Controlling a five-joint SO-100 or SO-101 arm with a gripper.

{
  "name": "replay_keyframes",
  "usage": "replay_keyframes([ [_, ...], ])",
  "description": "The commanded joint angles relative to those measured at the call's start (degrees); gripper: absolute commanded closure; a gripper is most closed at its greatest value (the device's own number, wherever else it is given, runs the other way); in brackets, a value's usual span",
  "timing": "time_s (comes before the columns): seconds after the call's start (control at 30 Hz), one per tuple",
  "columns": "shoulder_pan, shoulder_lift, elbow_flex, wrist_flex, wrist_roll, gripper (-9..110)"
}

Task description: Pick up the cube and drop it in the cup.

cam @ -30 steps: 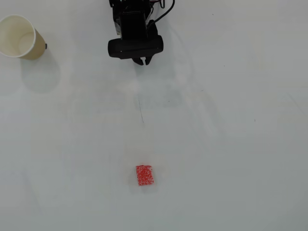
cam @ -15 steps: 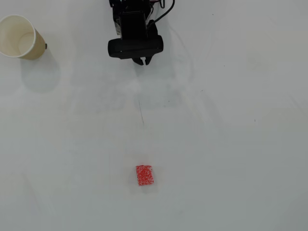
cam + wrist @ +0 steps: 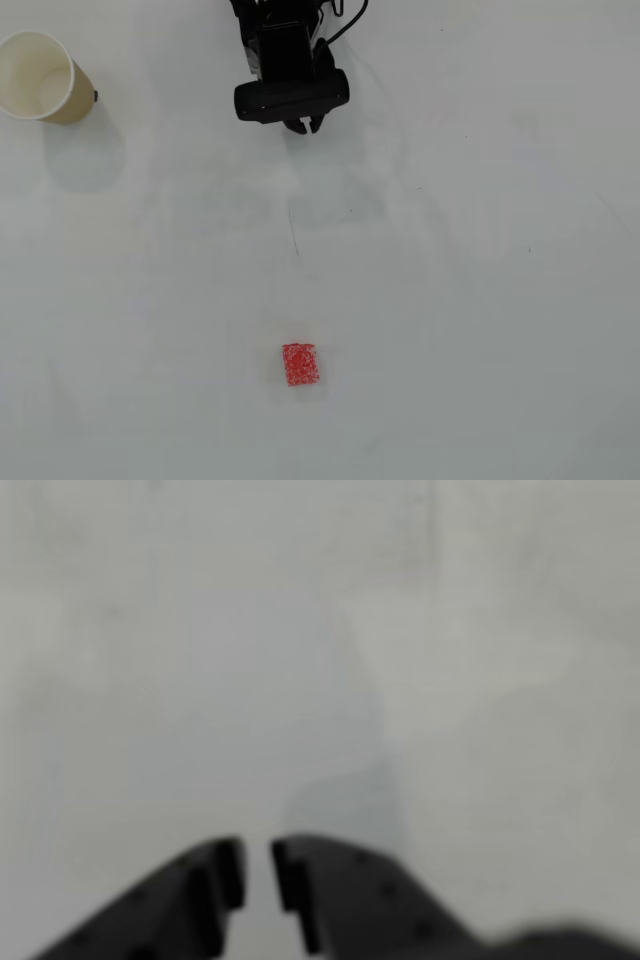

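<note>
Cube [image 3: 301, 364]: grainy, sponge-like red. Cup [image 3: 42, 78]: matt cream paper. Table [image 3: 480, 300]: smooth white. Tool [image 3: 257, 872]: matt black plastic.

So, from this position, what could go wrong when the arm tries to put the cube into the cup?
1. The cube lies far from the pincer and does not appear in the blurred wrist view, so the approach may be misaligned.
2. The pincer shows only a narrow gap; unless it opens wider, it may push the cube away.
3. The cup stands near the top left edge of the overhead view, so a drop could miss its rim or tip it.
</note>
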Motion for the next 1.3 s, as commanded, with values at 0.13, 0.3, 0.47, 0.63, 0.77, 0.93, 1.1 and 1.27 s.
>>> replay_keyframes([
  [0.13, 2.46, 2.2, 1.93, -20.48, -0.26, 102],
  [0.3, 3.25, 2.2, 1.93, -33.84, -0.35, 102],
  [0.47, 4.75, 2.29, 1.93, -37.97, -0.44, 102],
  [0.63, 5.98, 2.37, 1.93, -37.09, -0.44, 102],
  [0.77, 7.38, 2.37, 1.93, -36.83, -0.44, 102],
  [0.93, 8.17, 2.37, 2.02, -36.3, -0.44, 102],
  [1.1, 8.26, 2.37, 2.02, -35.51, -0.44, 102],
  [1.27, 8.35, 2.37, 2.02, -36.04, -0.44, 101],
])
